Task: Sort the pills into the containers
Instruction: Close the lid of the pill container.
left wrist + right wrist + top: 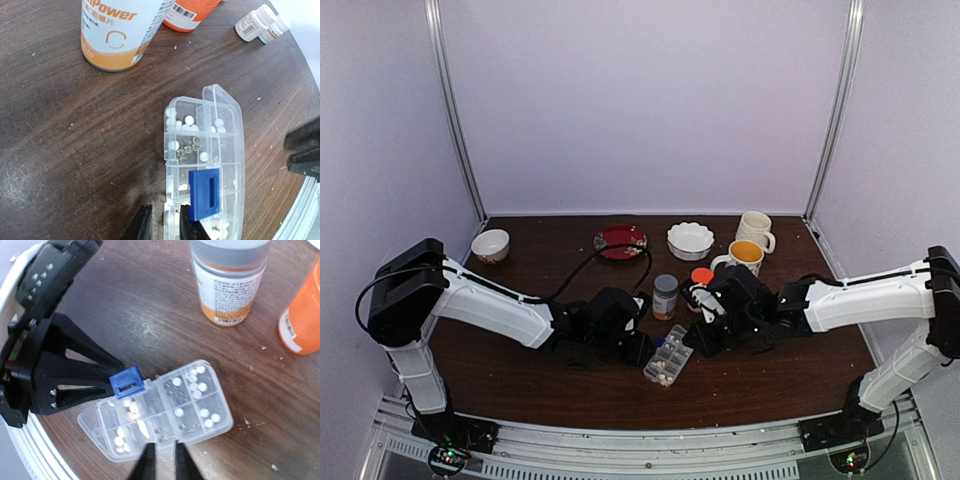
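The table [520, 375] carries everything. The left arm [490, 305] and right arm [865, 300] reach in from its two sides and meet about midway along, toward the near edge. Just behind that spot stand a grey-capped bottle [665, 296] and an orange bottle [701, 277]. In front of them the box [668, 357] lies flat on the wood between the two grippers.

The left gripper [166, 222] is clamped on the blue latch at one long side of the box. The right gripper [163, 446] hangs at the opposite long side, over the row of compartments [192, 412] nearest it. Its jaws are drawn almost together, and I cannot tell whether a pill sits between them. The pills [197, 382] lie in several compartments, white round ones toward one end and paler oblong ones toward the other.

This looks like a pinch on a single pill. To do it well:
- Lift straight up until the tips clear the dividers, so neighbouring pills are not flicked out.
- Hold the left clamp firm, because light plastic will likely tip or skid.
- Travel low over the box.
- Release only when centred over the target compartment and close to its floor, since round pills bounce.
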